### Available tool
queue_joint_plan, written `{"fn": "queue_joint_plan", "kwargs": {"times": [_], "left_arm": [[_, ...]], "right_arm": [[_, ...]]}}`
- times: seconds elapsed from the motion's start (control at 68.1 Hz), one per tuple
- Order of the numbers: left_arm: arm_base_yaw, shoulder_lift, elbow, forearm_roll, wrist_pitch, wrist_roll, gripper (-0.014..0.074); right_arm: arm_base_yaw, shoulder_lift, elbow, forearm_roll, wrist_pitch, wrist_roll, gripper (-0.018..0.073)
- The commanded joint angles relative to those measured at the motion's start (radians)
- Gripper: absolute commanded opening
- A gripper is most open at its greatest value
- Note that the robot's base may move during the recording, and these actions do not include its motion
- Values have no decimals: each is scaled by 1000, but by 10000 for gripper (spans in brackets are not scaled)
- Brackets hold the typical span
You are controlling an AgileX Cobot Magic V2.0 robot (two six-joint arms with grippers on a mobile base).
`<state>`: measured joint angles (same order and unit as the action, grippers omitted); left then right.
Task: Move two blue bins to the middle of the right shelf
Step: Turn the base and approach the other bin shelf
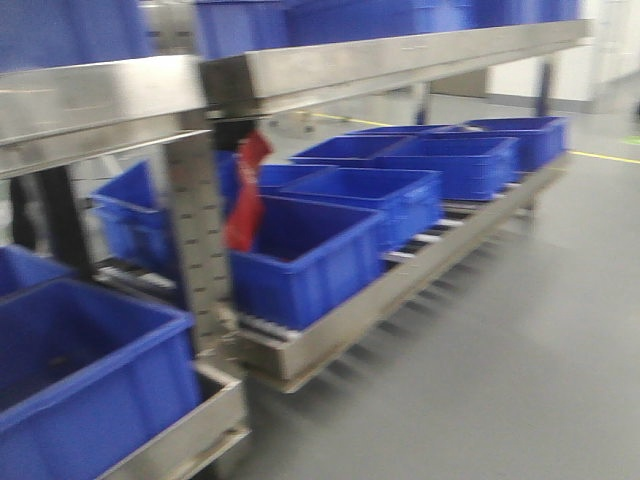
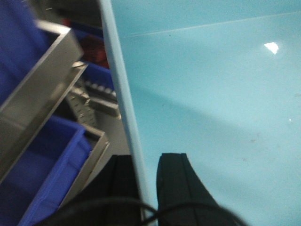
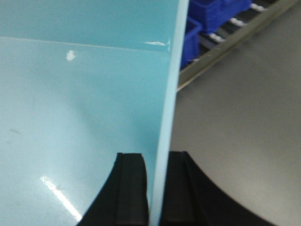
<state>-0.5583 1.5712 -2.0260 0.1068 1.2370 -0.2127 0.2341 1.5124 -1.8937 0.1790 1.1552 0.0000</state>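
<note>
A pale light-blue bin fills both wrist views; I see its smooth inside floor (image 2: 211,94) and, in the right wrist view, the same inside (image 3: 80,103). My left gripper (image 2: 146,188) is shut on the bin's left wall rim (image 2: 123,103), one black finger inside and one outside. My right gripper (image 3: 156,188) is shut on the bin's right wall rim (image 3: 169,94) the same way. Only one light-blue bin shows; I cannot tell whether a second is nested in it. Neither the bin nor the grippers show in the front view.
A steel shelf rack (image 1: 300,75) stands ahead and to the left, its low roller level holding several dark blue bins (image 1: 310,255). A red tag (image 1: 247,195) hangs by a steel upright (image 1: 195,220). Grey floor (image 1: 520,340) lies to the right. Dark blue bins (image 2: 42,174) are near my left gripper.
</note>
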Motion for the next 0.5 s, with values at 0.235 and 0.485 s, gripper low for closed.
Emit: {"fn": "queue_joint_plan", "kwargs": {"times": [0.235,0.485], "left_arm": [[-6,-20,-12,-7,-32,17,-111],[-6,-20,-12,-7,-32,17,-111]], "right_arm": [[-4,-8,-13,-18,-40,-17,-162],[-4,-8,-13,-18,-40,-17,-162]]}}
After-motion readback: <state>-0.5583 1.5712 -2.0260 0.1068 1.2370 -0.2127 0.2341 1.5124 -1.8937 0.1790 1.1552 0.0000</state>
